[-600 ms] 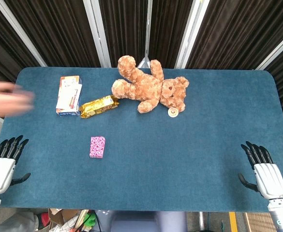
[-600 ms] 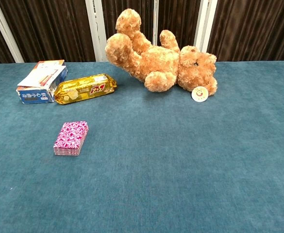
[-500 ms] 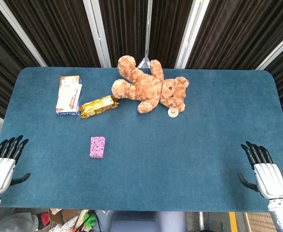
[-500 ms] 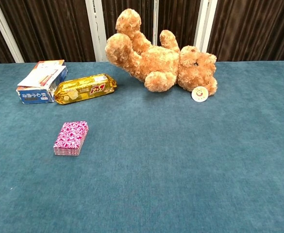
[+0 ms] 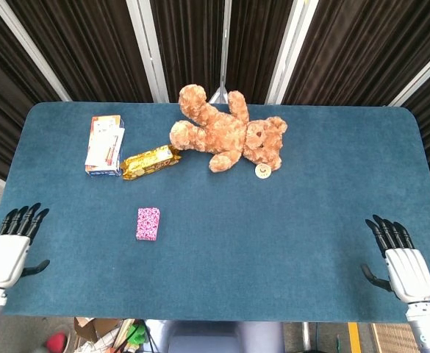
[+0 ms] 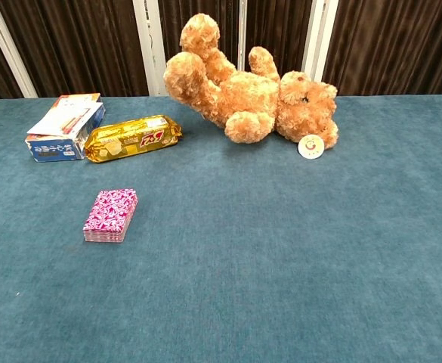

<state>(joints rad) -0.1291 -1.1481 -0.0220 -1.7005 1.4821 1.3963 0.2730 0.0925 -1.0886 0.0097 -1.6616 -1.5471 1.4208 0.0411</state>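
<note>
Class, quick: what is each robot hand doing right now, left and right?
Left robot hand: open, fingers apart, holding nothing, at the table edge.
Right robot hand: open, fingers apart, holding nothing.

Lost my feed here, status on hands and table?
Left hand open, right hand open, both at near edge. Pink packet nearest left, untouched. Nothing between.

Open table; pink box ahead left.
</note>
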